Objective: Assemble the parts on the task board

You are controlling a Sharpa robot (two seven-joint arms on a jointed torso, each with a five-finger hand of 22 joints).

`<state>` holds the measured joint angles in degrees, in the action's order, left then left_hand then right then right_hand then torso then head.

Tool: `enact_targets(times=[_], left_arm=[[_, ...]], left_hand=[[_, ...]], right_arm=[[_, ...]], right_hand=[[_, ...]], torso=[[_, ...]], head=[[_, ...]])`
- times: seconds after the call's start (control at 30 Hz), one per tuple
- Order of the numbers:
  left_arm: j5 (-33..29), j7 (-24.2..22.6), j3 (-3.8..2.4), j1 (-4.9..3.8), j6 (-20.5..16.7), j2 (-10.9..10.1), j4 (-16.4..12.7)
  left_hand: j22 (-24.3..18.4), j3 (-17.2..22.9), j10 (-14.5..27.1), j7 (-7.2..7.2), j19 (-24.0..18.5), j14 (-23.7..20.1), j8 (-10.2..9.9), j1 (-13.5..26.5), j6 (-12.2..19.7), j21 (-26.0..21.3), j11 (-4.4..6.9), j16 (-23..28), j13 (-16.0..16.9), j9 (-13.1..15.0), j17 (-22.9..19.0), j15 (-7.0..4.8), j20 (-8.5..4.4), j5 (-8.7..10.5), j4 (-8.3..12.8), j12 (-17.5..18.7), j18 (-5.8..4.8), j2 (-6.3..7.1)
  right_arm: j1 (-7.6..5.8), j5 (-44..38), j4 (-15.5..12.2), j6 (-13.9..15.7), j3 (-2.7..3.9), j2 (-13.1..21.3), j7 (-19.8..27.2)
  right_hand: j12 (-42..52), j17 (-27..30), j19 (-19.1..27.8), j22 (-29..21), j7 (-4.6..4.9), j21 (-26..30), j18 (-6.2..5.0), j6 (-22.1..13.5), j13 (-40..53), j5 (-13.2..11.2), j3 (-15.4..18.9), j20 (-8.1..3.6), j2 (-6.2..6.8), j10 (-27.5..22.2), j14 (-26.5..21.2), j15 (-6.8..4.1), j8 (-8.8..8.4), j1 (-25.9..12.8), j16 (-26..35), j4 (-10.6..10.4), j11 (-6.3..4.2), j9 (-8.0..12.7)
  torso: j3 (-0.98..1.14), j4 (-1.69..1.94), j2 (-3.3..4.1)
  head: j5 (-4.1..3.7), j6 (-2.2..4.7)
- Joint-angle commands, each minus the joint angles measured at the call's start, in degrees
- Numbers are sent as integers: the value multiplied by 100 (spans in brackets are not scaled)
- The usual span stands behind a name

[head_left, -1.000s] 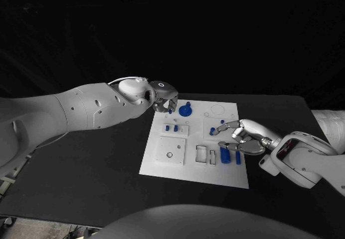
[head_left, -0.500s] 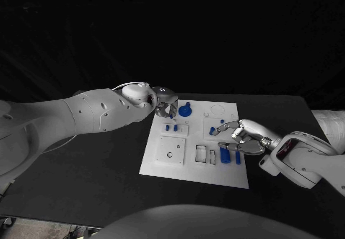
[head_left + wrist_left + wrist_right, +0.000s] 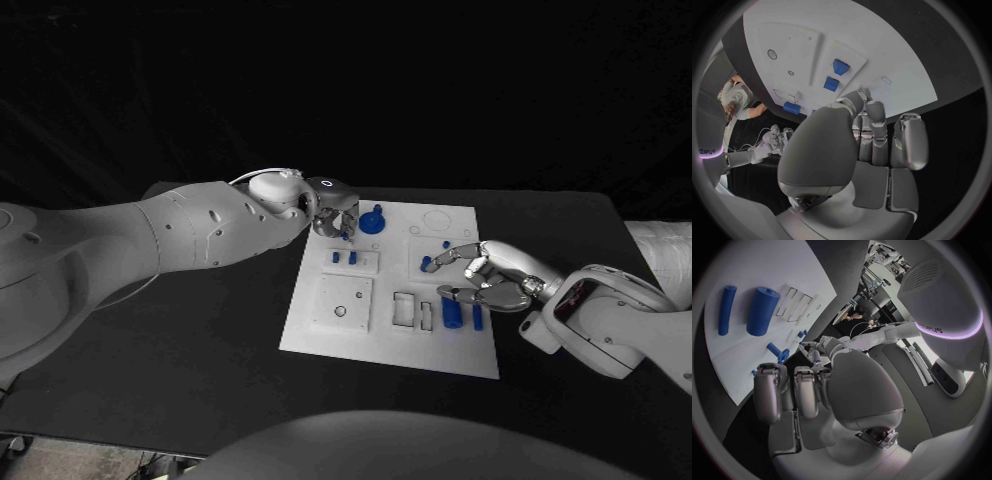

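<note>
The left hand (image 3: 332, 212) hangs over the board's (image 3: 325, 335) far left corner, crowding the blue knob (image 3: 374, 221) and two small pegs (image 3: 343, 257). The right hand (image 3: 488, 277) blocks the right edge beside the cylinders (image 3: 462, 314). The near left part lies open.

Task board (image 3: 325, 330): white. Parts on it: blue throughout, including the thick cylinder (image 3: 453, 312), the thin rod (image 3: 477, 316) and two small pegs (image 3: 837, 75) (these look slightly darker, possibly shadow). Table (image 3: 188, 350): black. Left hand (image 3: 333, 213) and right hand (image 3: 486, 277): silver-grey, on white arms.
</note>
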<state>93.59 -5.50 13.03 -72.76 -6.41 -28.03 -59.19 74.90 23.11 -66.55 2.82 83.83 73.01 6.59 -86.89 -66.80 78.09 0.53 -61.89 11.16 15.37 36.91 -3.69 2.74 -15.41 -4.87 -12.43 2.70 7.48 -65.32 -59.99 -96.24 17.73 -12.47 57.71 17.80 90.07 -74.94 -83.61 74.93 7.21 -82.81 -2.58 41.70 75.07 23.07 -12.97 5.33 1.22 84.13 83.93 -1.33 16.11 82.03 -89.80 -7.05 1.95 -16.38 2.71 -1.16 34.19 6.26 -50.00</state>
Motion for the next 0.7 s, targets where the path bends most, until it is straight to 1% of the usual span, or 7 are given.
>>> enact_targets(times=[0.03,0.47,0.7], left_arm=[[-11,-19,-3,6,-69,22,2],[0,11,-3,25,-108,46,-13],[46,7,-3,48,-109,84,6]], left_hand=[[1171,40,-19,-9,117,-42,-26,-14,37,-19,-23,41,-6,4,-9,14,13,-2,3,14,-12,21],[1165,41,-28,-6,107,-75,-32,-21,36,-39,-25,83,-14,-2,-76,15,12,-11,13,27,-8,31],[1163,43,-30,-6,102,-83,-35,-25,37,-48,-26,93,-17,-4,-89,16,12,-17,17,32,-6,31]], right_arm=[[7,-17,-4,-70,-1,-5,16],[8,-18,4,-62,-1,-6,17],[8,-18,0,-58,-1,0,17]], right_hand=[[-7,-1506,23,1216,-24,23,37,8,1493,-37,-6,14,-12,587,607,29,29,-23,-20,-34,-5,-7],[-7,-1506,23,1216,-24,23,37,8,1493,-37,-6,14,-12,587,607,29,29,-23,-20,-34,-5,-7],[-7,-1506,23,1216,-29,23,36,-2,1493,-43,-8,12,-11,587,607,25,31,-18,-20,-30,-9,-7]], torso=[[0,3,4],[0,1,-2],[-1,-1,2]], head=[[-18,0],[-11,0],[-32,0]])
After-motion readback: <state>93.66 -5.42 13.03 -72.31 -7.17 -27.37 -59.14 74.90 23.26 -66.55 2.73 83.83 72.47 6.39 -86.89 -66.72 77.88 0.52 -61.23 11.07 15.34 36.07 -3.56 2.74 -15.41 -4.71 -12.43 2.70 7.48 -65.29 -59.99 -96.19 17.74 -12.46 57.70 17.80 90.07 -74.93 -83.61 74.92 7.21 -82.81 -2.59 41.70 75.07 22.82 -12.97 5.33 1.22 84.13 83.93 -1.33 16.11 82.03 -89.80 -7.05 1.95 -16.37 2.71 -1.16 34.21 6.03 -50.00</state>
